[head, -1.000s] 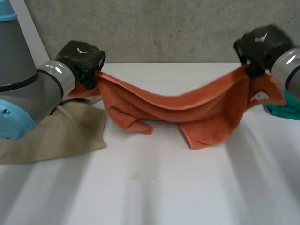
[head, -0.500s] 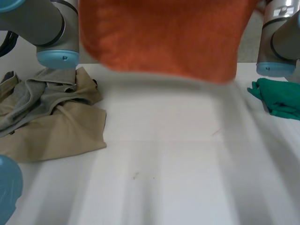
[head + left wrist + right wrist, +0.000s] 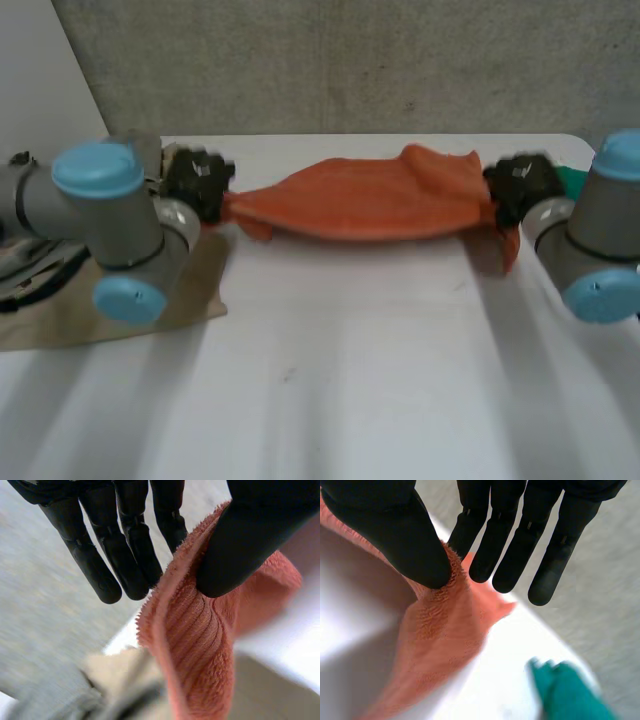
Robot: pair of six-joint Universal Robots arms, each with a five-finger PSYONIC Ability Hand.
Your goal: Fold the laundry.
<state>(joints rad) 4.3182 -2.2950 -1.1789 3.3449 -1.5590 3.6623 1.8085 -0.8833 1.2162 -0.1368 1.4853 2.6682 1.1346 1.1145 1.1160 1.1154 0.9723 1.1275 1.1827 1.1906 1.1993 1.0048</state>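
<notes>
The towel (image 3: 370, 195) is stretched between both hands at the desk's (image 3: 340, 380) far side. The left hand (image 3: 198, 180) and right hand (image 3: 520, 185) each pinch an end, thumb against finger. Both pinches look shallow, so a hard tug could pull one end free.

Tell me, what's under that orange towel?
White table shows below the orange towel, with beige cloth beneath its end at the left hand. The strip directly under its middle is hidden.
</notes>
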